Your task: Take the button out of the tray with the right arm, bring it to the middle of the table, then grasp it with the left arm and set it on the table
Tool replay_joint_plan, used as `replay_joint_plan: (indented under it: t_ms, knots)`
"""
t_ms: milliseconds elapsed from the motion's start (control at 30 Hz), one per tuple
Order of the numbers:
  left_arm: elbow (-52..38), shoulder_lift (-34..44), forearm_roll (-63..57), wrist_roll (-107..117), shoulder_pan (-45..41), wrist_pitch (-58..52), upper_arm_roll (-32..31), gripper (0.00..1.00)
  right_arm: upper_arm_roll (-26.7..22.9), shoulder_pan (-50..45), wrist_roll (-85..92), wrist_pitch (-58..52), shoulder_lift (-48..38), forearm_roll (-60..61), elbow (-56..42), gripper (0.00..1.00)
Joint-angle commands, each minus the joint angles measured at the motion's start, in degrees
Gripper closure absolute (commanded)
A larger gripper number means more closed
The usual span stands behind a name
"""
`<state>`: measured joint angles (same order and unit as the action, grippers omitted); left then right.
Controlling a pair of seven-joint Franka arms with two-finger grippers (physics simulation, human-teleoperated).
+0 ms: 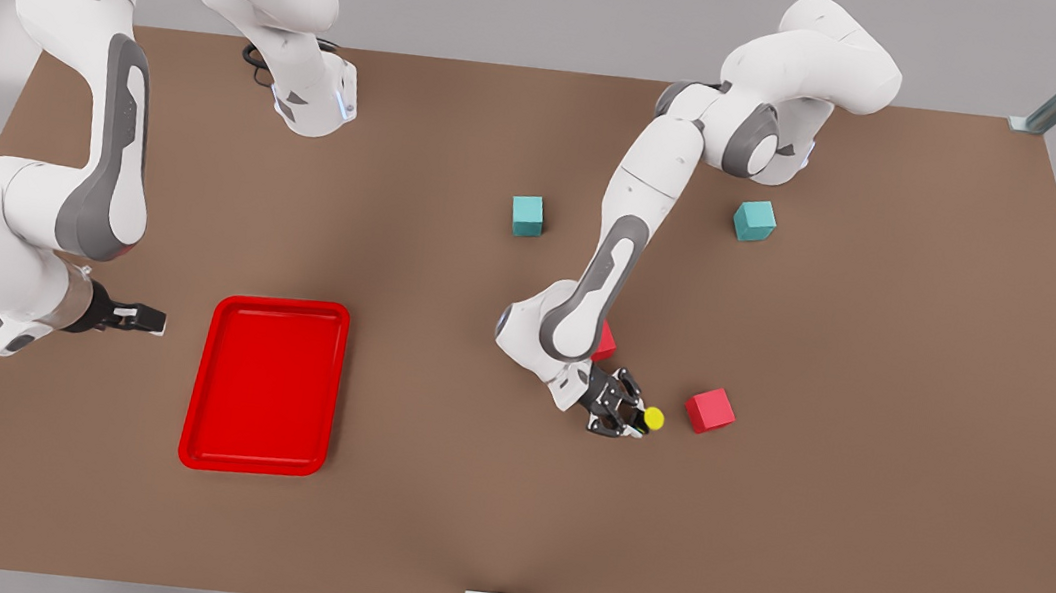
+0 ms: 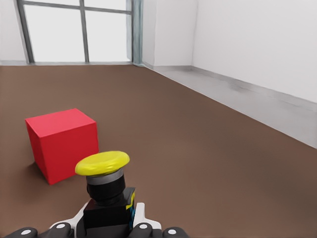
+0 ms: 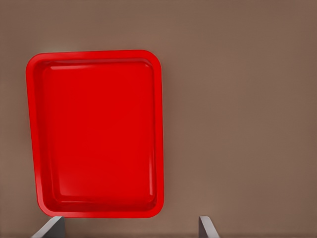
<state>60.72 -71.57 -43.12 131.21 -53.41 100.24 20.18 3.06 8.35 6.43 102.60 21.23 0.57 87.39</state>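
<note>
One left gripper (image 1: pixel 626 419) holds the button (image 1: pixel 650 418), cap toward the red cube (image 1: pixel 709 411).

The table (image 1: pixel 762 527) bears the tray (image 1: pixel 265 387), red cubes (image 1: pixel 709 411) and teal cubes (image 1: pixel 527 216).

No legible text, label, brand, number or sign is found on any surface inspected: the bench (image 1: pixel 464 490), the tray (image 1: pixel 265 385), the button (image 2: pixel 105 186), the cubes, or either arm.
</note>
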Motion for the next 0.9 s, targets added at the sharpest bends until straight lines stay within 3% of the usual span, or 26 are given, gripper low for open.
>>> replay_joint_plan:
  t_ms: [0, 167, 200, 267, 300, 400, 533, 733, 867]
  knots:
    - [0.0, 0.0, -0.3, 6.6, 0.0, 0.0, 0.0, 0.61, 0.0, 0.0, 0.1, 0.0, -0.1, 0.0, 0.0, 0.00]
    - [0.0, 0.0, -0.3, 6.6, -0.5, 0.0, 0.0, 0.58, 0.0, -0.4, 0.1, -0.1, -0.2, 0.0, 0.0, 0.00]
    - [0.0, 0.1, -0.3, 6.6, -0.6, 0.0, 0.0, 0.54, 0.0, -0.4, 0.1, -0.1, -0.2, 0.0, 0.0, 0.00]
    - [0.0, 0.0, -0.3, 6.6, -0.6, 0.0, 0.0, 0.26, 0.0, -0.4, 0.1, -0.1, -0.2, 0.0, 0.0, 0.00]
    - [0.0, 0.0, -0.3, 6.5, -0.6, 0.0, 0.0, 0.00, 0.0, -0.4, 0.1, -0.1, -0.1, 0.0, 0.0, 0.00]
    - [0.0, 0.1, -0.9, 6.3, -0.8, -0.2, 0.0, 0.00, -0.1, -4.7, -0.5, 1.2, 2.7, -4.7, -0.6, 0.00]
    - [0.2, 1.4, -1.2, 4.5, -1.3, -0.8, -0.1, 0.00, -0.2, -3.1, -0.2, 0.3, 2.0, -4.4, -0.7, 0.00]
    - [1.9, 10.0, -0.6, -6.0, -0.7, -4.7, -0.2, 0.00, -0.1, -1.3, 0.1, -2.4, -4.8, -4.3, 3.5, 0.00]
    - [1.9, 19.4, 5.0, -22.6, 1.2, -6.1, -0.2, 0.00, -0.1, -0.9, -0.1, -0.8, -4.1, -4.2, 3.0, 0.00]
